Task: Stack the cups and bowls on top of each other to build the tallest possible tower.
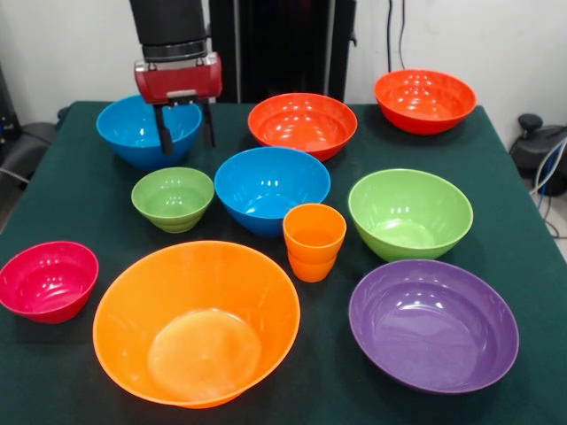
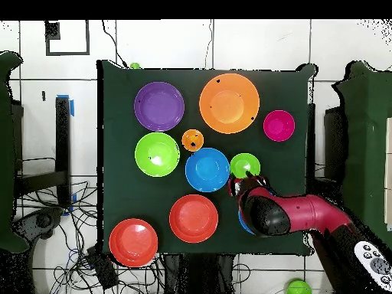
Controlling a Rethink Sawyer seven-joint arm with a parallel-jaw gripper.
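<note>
The gripper (image 1: 186,133) hangs with fingers spread and empty above the small green bowl. The orange cup (image 1: 314,241) stands upright mid-table, just right of the central blue bowl (image 1: 270,188), unstacked among the separate bowls.

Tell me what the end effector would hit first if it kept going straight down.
Probably the small green bowl: the open end effector hangs over its rim. Depth is unclear, so it might land just beside it.

Glossy smooth plastic bowls (image 1: 433,323) and orange cup (image 1: 314,241) sit on a matt dark green cloth (image 1: 80,195).
</note>
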